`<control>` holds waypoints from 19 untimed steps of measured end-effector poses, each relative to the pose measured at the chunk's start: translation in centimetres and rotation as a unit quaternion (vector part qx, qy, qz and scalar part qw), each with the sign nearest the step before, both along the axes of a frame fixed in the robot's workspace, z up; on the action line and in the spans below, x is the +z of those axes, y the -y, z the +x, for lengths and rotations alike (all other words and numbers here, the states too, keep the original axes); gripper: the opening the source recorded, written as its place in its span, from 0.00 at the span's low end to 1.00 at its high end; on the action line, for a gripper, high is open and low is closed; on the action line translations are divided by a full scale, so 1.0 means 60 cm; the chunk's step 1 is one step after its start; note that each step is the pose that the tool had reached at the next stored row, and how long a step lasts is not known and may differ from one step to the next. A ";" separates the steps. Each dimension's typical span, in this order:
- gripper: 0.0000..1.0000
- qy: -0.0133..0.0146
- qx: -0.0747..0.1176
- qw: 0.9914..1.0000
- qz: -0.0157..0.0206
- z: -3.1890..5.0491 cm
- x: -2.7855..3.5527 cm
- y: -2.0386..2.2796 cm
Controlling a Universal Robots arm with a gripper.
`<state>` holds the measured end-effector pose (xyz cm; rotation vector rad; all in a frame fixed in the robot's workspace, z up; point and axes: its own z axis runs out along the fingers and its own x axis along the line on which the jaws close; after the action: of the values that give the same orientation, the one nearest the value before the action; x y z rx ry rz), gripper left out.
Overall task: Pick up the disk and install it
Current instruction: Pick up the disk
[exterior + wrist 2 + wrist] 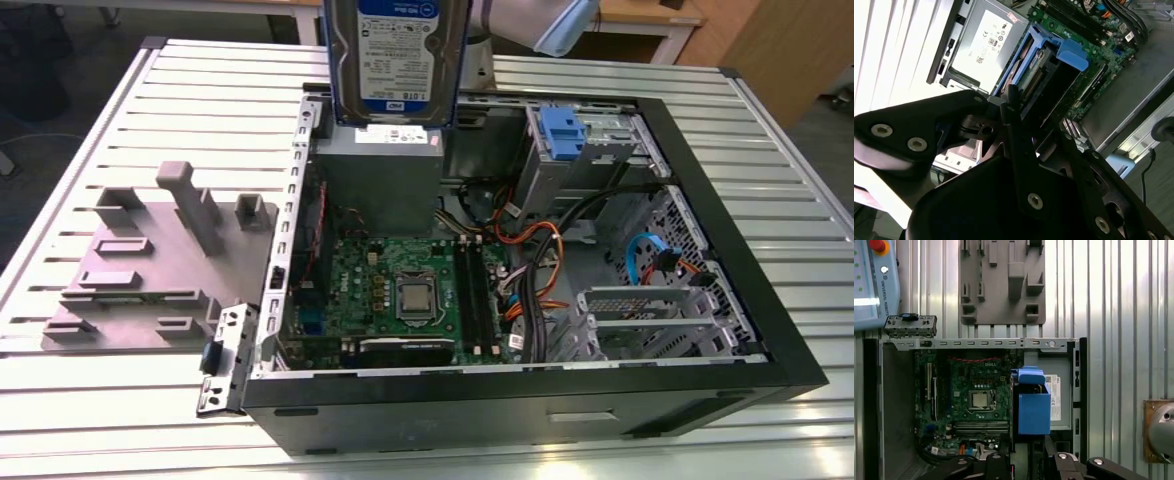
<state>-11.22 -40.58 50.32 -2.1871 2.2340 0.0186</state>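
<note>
The disk (396, 60) hangs upright above the far end of the open computer case (787, 350), its white-and-blue label facing the exterior camera. It sits over the grey power-supply box (380, 175). In both wrist views I see the disk edge-on, framed by its blue carrier (1033, 407) (1046, 60). My gripper (1021, 107) is shut on the disk, with black fingers (1014, 130) running up to its near end. The gripper's base (1026, 462) sits above the carrier. The metal drive cage with its blue latch (571, 135) stands to the exterior view's right of the disk.
The motherboard (400, 290) and loose cables (534, 250) fill the case floor. A grey fixture block (160, 260) lies on the slatted table at the exterior view's left, with a small metal bracket (227, 355) beside the case. A teach pendant (874, 280) rests on the table.
</note>
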 end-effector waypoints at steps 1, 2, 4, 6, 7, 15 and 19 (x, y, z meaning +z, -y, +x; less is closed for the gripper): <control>0.35 0.000 0.000 1.000 0.000 0.000 -0.002 0.0015; 0.35 0.000 0.000 1.000 0.000 0.000 -0.005 0.0030; 0.35 0.000 0.000 1.000 0.000 0.000 -0.010 0.0061; 0.35 0.000 0.000 1.000 0.000 0.000 -0.014 0.0092; 0.35 0.000 0.000 1.000 0.000 0.000 -0.016 0.0104; 0.35 0.000 0.000 1.000 0.000 0.000 -0.021 0.0141; 0.35 0.000 0.000 1.000 0.000 0.008 -0.022 0.0142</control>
<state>-10.75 -41.43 49.01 -2.1871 2.2341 0.0186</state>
